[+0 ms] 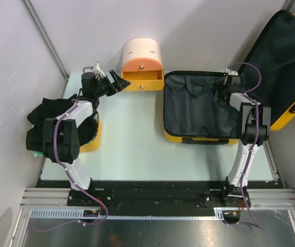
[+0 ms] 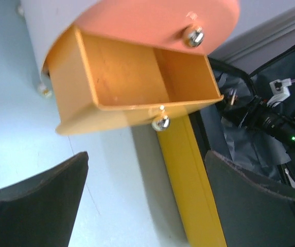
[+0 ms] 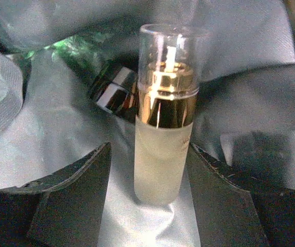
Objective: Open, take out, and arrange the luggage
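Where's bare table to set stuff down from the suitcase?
Free: the middle of the table, between the yellow tub and the luggage, in front of the drawer unit. Its open drawer is empty. Crowded: left edge, dark fabric heaped by the tub.

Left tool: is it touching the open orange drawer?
Apart. In the left wrist view, bare table shows between the left tool and the orange drawer ahead of it.
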